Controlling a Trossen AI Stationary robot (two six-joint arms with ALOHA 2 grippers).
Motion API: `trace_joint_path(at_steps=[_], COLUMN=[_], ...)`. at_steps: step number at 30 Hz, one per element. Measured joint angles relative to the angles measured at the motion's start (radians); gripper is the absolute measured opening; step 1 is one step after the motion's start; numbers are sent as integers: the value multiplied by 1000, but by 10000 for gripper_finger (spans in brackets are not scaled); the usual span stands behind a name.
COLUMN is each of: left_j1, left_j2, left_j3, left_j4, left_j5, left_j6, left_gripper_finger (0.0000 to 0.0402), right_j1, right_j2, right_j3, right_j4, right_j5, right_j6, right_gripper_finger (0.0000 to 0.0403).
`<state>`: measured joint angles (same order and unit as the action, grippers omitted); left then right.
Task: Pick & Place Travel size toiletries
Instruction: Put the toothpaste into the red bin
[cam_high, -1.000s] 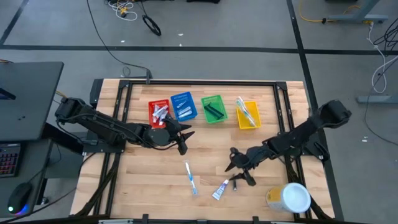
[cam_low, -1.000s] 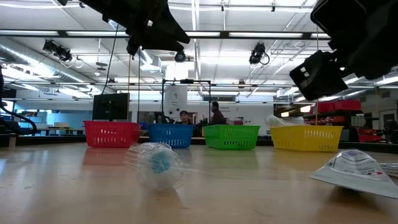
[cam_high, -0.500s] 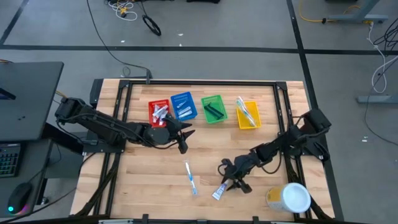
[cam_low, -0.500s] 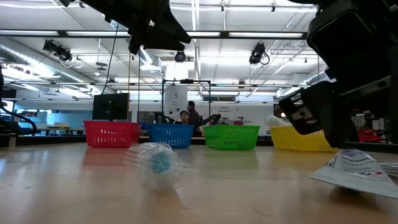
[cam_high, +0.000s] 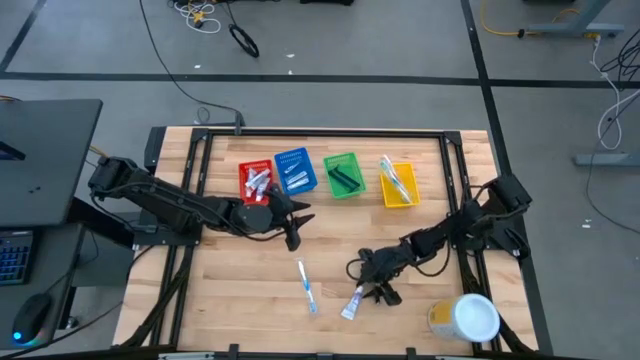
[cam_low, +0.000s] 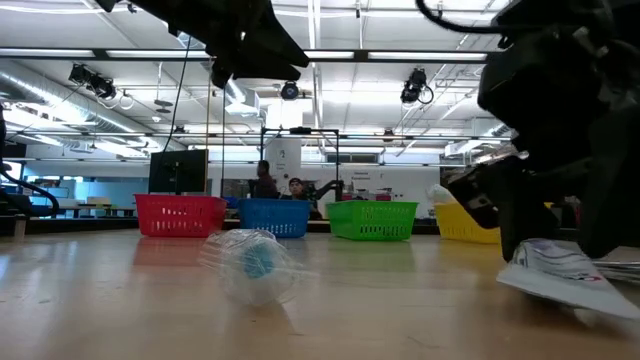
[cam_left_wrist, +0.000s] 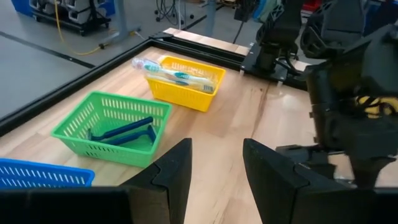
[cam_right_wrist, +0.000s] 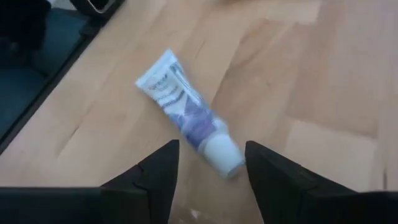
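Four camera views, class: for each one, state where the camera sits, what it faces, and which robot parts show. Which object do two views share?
High: overhead, facing down on the table; both arms.
Low: table height, facing the bins; arms above.
Left wrist: behind the open left gripper, facing the green bin and yellow bin.
Right wrist: behind the open right gripper, over the toothpaste tube.
Shared: that tube, also in high.

The toothpaste tube (cam_low: 570, 272) is being partly hidden by the right arm in the low view, and its print (cam_right_wrist: 180, 102) is being blurred beyond reading.
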<state>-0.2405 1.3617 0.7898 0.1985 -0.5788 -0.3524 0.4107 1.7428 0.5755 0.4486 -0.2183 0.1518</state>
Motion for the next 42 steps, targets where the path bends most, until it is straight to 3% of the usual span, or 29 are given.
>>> trace_joint_path(at_steps=[12, 18, 27, 33, 42], left_j1=[0, 0, 0, 0, 0], left_j2=[0, 0, 0, 0, 0], left_j3=[0, 0, -1, -1, -1], left_j4=[-1, -3, -7, -7, -6], left_j5=[1, 1, 3, 13, 19], left_j6=[50, 47, 16, -8, -12], left_gripper_finger=[153, 153, 153, 153, 153], right_j1=[11, 2, -4, -17, -29], right_j2=[0, -13, -44, -15, 58], right_j3=[3, 5, 10, 17, 110], right_j4=[-19, 49, 27, 30, -13], right_j5=[37, 117, 9, 16, -3], right_j6=[-42, -51, -158, -303, -330], right_gripper_finger=[156, 156, 156, 156, 156])
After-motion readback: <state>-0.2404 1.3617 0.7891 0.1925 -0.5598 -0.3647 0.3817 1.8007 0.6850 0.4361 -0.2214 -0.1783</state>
